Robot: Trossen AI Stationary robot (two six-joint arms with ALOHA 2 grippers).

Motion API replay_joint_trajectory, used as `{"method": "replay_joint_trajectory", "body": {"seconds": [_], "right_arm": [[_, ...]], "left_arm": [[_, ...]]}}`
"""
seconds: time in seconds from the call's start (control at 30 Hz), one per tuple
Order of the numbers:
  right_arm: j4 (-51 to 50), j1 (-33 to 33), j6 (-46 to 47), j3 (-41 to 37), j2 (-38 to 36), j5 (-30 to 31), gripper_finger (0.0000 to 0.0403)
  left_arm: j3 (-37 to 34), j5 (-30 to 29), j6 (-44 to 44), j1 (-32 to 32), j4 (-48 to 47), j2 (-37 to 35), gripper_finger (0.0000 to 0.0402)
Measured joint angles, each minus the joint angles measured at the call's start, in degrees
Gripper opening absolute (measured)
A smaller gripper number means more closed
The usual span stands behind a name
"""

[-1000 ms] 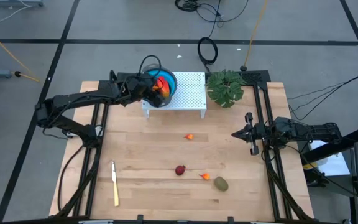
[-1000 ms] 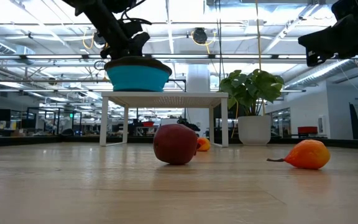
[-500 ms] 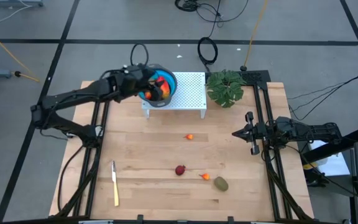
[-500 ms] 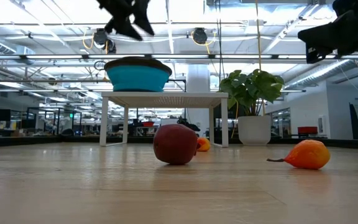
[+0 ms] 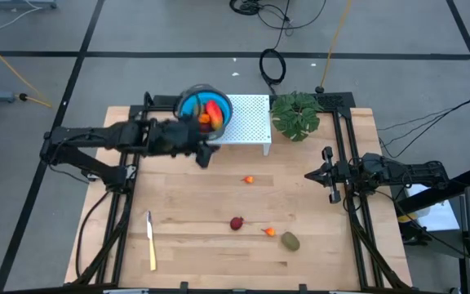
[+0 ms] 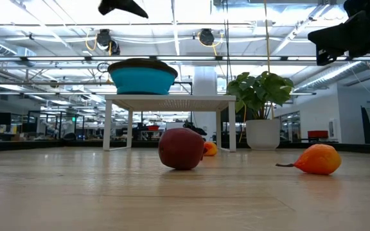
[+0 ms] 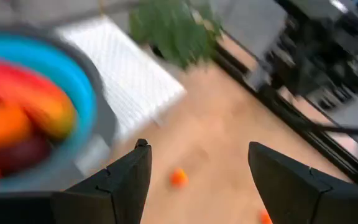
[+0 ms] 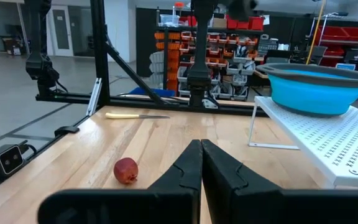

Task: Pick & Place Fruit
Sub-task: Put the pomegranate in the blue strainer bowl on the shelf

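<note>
Our left hand [image 5: 205, 155] is open and empty, just beside the blue bowl [image 5: 188, 104]. The bowl on the white stand [image 5: 247, 122] holds the big red-orange fruit [image 5: 214, 112] and others. On the bench [image 5: 186, 204] lie a tiny orange one [image 5: 250, 179], a red ball [image 5: 236, 223] and an olive oval [image 5: 290, 242]. They look light, hard and smooth, so we pinch across the middle. Our right hand [image 5: 331, 175] waits closed.

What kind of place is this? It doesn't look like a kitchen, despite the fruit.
Probably a robotics lab inside a large industrial workshop. A wooden table sits in a black frame with cables across the floor, racks of red parts bins stand behind, and open ceiling beams and strip lights run overhead.
</note>
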Motion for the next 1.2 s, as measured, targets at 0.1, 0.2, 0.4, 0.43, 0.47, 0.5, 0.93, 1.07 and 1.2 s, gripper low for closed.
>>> {"method": "replay_joint_trajectory", "body": {"seconds": [0.1,0.2,0.4,0.43,0.47,0.5,0.93,1.07,1.2], "right_arm": [[-0.02,0.01,0.00,0.00,0.01,-0.07,0.0000],[-0.05,-0.01,0.00,0.00,0.00,-0.20,0.0000],[-0.75,0.00,0.00,0.00,0.01,-0.20,0.0000],[-0.85,0.01,0.00,0.00,0.00,-0.22,0.0000],[-0.83,-0.01,0.00,0.00,0.00,-0.22,0.0000],[-0.85,0.01,0.00,0.00,0.00,-0.22,0.0000],[-0.92,0.00,-0.02,0.00,0.01,-0.24,0.0000],[-0.92,-0.01,-0.02,0.00,0.00,-0.24,0.0000],[-0.92,0.01,-0.02,0.00,0.00,-0.24,0.0000]], "left_arm": [[0.00,1.83,-7.46,-4.22,-4.10,0.27,0.0266],[0.00,2.83,-16.34,-8.11,-7.54,0.27,0.0266],[-0.04,2.80,-29.74,-15.47,-13.69,0.26,0.0266],[-0.04,2.80,-31.50,-16.49,-14.40,0.35,0.0266],[-0.04,2.80,-33.12,-17.37,-14.89,0.68,0.0266],[-0.04,2.78,-34.81,-18.10,-15.13,0.88,0.0266],[-0.09,-0.30,-39.31,-22.37,-11.75,9.28,0.0266],[-0.09,-0.31,-28.92,-23.21,-2.62,15.11,0.0266],[-0.09,-0.30,-17.91,-24.08,7.76,21.38,0.0266]]}}
